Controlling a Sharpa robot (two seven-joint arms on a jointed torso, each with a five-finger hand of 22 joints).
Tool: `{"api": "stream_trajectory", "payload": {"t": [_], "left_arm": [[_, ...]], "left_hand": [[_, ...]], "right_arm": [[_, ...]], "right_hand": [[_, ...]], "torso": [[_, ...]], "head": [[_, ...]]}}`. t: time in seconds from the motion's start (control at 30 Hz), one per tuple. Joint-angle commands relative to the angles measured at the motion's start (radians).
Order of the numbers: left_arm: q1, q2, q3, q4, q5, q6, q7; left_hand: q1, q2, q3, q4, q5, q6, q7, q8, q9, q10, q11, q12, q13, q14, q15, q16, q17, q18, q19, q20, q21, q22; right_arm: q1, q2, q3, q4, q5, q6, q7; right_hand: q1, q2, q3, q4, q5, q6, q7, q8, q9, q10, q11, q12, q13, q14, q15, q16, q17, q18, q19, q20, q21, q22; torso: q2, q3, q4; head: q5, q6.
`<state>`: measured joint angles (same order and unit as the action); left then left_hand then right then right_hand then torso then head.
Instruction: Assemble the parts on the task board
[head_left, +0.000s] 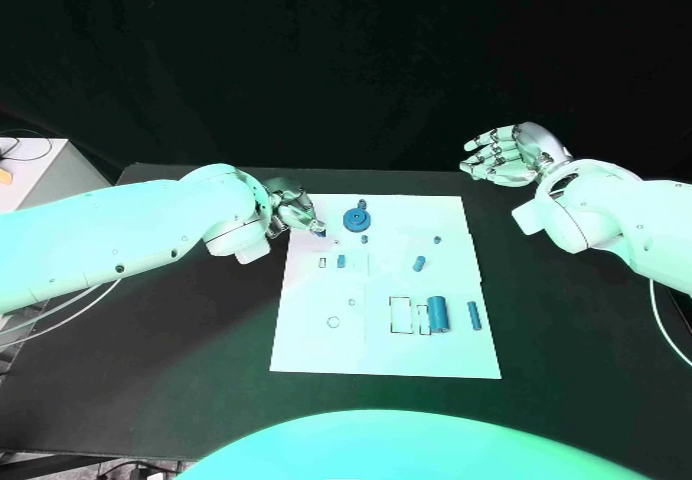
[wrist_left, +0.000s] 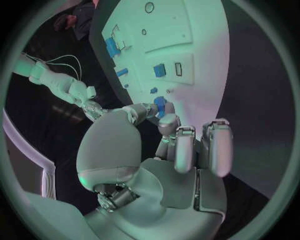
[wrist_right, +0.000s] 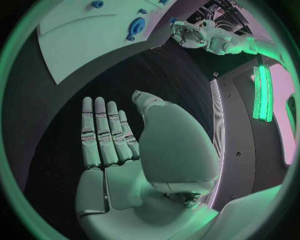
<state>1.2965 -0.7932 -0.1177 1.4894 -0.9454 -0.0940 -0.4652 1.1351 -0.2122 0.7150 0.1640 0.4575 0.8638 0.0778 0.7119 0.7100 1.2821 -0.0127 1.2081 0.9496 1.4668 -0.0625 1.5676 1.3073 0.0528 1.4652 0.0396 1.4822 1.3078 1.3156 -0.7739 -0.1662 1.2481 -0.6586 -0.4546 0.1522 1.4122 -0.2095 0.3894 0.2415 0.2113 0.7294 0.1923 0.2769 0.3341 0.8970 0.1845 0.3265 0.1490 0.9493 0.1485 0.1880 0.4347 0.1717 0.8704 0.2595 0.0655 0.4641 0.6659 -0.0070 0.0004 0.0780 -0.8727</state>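
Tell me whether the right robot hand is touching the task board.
Apart. The head view shows the right robot hand open, beyond the task board's far right corner, with bare black table between them.

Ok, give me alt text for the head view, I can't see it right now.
A white task board lies mid-table with small blue parts on it. The left hand is at the board's far left corner, fingers curled; the right hand hovers open over the black table beyond the far right corner.

We see the black table (head_left: 173, 380) carrying the white task board (head_left: 387, 350) flat in its middle, dark surface showing all round it.
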Motion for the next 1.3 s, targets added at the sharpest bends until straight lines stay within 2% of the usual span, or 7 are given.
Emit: {"api": "stream_trajectory", "payload": {"t": [0.03, 0.27, 0.33, 0.57, 0.9, 1.3], "left_arm": [[-0.001, 0.007, -0.005, 0.002, -0.037, 0.023, -0.021], [-0.002, 0.022, -0.017, -0.005, -0.047, 0.083, -0.046], [-0.002, 0.026, -0.019, -0.008, -0.052, 0.096, -0.053], [-0.002, 0.041, -0.022, -0.02, -0.068, 0.102, -0.062], [-0.003, 0.046, -0.024, -0.019, -0.083, 0.116, -0.07], [-0.024, 0.044, -0.025, -0.01, -0.131, 0.11, -0.071]], "left_hand": [[0.001, 0.005, 0.184, -0.186, 0.004, 0.017, -0.012, 0.002, 0.068, 0.008, 0.0, 0.002, -0.002, 0.104, -0.008, 0.003, 0.263, -0.017, 0.016, -0.003, 0.003, 0.128], [0.001, 0.005, 0.185, -0.186, 0.004, 0.017, -0.012, 0.002, 0.067, 0.009, 0.0, 0.002, -0.001, 0.104, -0.008, 0.003, 0.263, -0.017, 0.015, -0.003, 0.003, 0.127], [0.001, 0.005, 0.185, -0.186, 0.004, 0.017, -0.012, 0.002, 0.067, 0.009, 0.0, 0.002, -0.001, 0.104, -0.008, 0.003, 0.263, -0.017, 0.015, -0.003, 0.003, 0.127], [0.001, 0.005, 0.185, -0.186, 0.004, 0.017, -0.012, 0.002, 0.067, 0.008, 0.0, 0.002, -0.002, 0.104, -0.008, 0.003, 0.263, -0.016, 0.014, -0.003, 0.002, 0.125], [0.0, 0.006, 0.187, -0.186, 0.004, 0.017, -0.013, 0.001, 0.066, 0.008, 0.0, 0.0, -0.004, 0.104, -0.009, 0.003, 0.263, -0.016, 0.014, -0.004, 0.002, 0.125], [0.0, 0.007, 0.188, -0.186, 0.003, 0.018, -0.013, 0.0, 0.066, 0.009, -0.001, 0.0, -0.003, 0.104, -0.009, 0.003, 0.263, -0.017, 0.016, -0.004, 0.003, 0.127]], "right_arm": [[0.0, 0.004, 0.0, -0.008, 0.044, -0.006, 0.053], [0.0, 0.009, 0.0, -0.012, 0.054, -0.017, 0.061], [0.0, 0.01, 0.0, -0.013, 0.055, -0.023, 0.061], [0.0, 0.013, 0.0, -0.017, 0.057, -0.034, 0.066], [0.0, 0.014, 0.0, -0.015, 0.06, -0.034, 0.063], [0.0, 0.01, 0.0, -0.013, 0.058, -0.033, 0.054]], "right_hand": [[-0.008, 0.003, -0.001, -0.019, 0.003, 0.006, 0.05, -0.021, -0.011, 0.008, 0.006, -0.043, -0.054, -0.014, 0.01, -0.04, -0.047, 0.011, -0.041, 0.013, -0.005, -0.076], [-0.019, 0.007, -0.01, -0.036, 0.003, 0.001, 0.06, -0.049, -0.023, 0.01, 0.015, -0.088, -0.086, -0.026, 0.018, -0.08, -0.106, 0.01, -0.08, 0.024, -0.005, -0.164], [-0.021, 0.009, -0.025, -0.042, 0.004, -0.019, 0.072, -0.07, -0.03, -0.016, 0.029, -0.114, -0.086, -0.044, 0.032, -0.104, -0.131, 0.005, -0.092, 0.028, -0.005, -0.197], [-0.018, 0.018, -0.052, -0.049, 0.004, -0.048, 0.073, -0.096, -0.045, -0.039, 0.033, -0.144, -0.087, -0.06, 0.035, -0.123, -0.162, 0.003, -0.102, 0.028, -0.003, -0.236], [-0.018, 0.021, -0.06, -0.049, 0.004, -0.056, 0.078, -0.102, -0.05, -0.04, 0.036, -0.151, -0.087, -0.059, 0.039, -0.123, -0.169, 0.002, -0.101, 0.029, -0.003, -0.245], [-0.02, 0.023, -0.071, -0.048, 0.005, -0.059, 0.084, -0.107, -0.053, -0.04, 0.04, -0.157, -0.086, -0.059, 0.042, -0.123, -0.176, 0.0, -0.099, 0.029, -0.002, -0.254]], "torso": [[0.001, 0.0004, -0.0015], [0.002, 0.0002, -0.0003], [0.002, 0.0003, 0.0002], [0.002, -0.0001, 0.0], [0.002, -0.0001, 0.0009], [0.001, -0.0004, 0.0001]], "head": [[0.001, 0.0], [-0.001, 0.0], [-0.001, 0.0], [0.0, 0.0], [-0.003, 0.0], [-0.002, 0.0]]}}
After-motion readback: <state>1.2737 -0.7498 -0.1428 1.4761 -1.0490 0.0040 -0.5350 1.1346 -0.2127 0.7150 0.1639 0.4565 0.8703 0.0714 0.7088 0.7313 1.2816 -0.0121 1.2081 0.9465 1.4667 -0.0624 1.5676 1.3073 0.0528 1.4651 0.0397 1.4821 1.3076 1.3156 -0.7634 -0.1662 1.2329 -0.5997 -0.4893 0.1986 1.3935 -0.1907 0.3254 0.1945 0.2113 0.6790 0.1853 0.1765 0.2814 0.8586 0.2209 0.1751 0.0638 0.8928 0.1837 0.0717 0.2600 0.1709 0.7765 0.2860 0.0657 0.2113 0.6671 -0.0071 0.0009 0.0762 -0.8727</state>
